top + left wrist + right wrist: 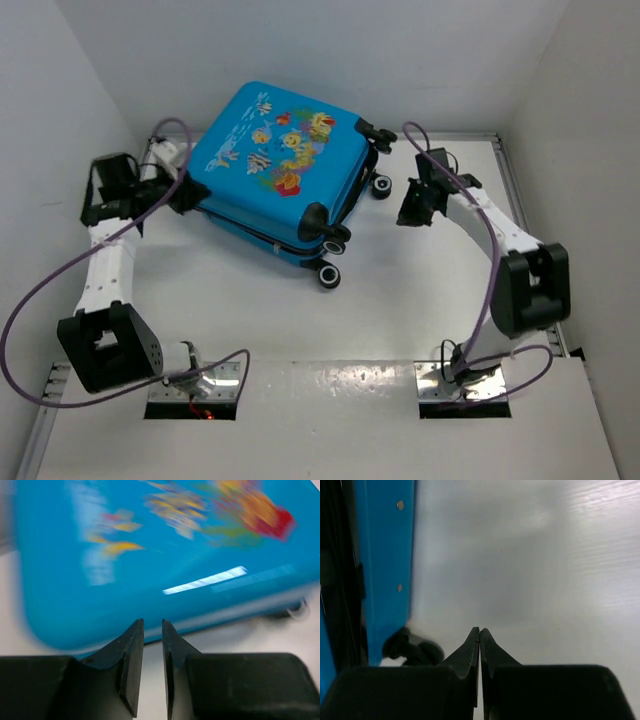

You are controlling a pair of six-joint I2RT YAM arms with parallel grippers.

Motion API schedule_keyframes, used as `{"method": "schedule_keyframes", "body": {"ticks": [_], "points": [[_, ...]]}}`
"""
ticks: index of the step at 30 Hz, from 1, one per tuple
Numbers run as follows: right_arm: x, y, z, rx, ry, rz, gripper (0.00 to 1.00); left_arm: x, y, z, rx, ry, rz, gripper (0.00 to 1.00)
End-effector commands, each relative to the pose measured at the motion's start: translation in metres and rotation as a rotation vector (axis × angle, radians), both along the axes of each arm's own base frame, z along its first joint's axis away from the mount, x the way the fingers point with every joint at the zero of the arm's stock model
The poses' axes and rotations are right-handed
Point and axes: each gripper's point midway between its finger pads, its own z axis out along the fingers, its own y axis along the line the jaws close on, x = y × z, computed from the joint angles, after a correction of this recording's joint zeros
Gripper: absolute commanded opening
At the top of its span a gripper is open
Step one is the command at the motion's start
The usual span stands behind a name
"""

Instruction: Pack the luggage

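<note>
The luggage [280,165] has a hard, smooth plastic shell, glossy enough to throw back a bright streak of light just ahead of the left pincer [152,630]. Its printed fish look flat on the shell. The wheels [329,276] look like matt black plastic. Both the left pincer and the right pincer [480,635] have dull black fingers with a smooth, moulded look. The surface [560,570] beyond the right pincer is white, with a faint sheen and fine grain.

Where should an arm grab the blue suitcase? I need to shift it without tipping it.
Probably the suitcase rim along its zipper seam, from the left end beside the left tool. It lies flat and closed; the broad shell offers no narrow edge, and wheels would roll.
</note>
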Motion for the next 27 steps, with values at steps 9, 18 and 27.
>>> {"method": "schedule_keyframes", "body": {"ticks": [9, 18, 27], "points": [[0.093, 0.056, 0.030, 0.240, -0.173, 0.070, 0.36, 0.161, 0.129, 0.041, -0.149, 0.081, 0.627, 0.46], [0.132, 0.052, 0.087, -0.070, -0.383, 0.414, 0.63, 0.227, 0.099, -0.052, -0.037, 0.250, 0.487, 0.45], [0.038, 0.087, 0.150, 0.090, -0.350, 1.019, 0.66, 0.202, 0.055, -0.078, 0.041, 0.289, 0.395, 0.49]]}}
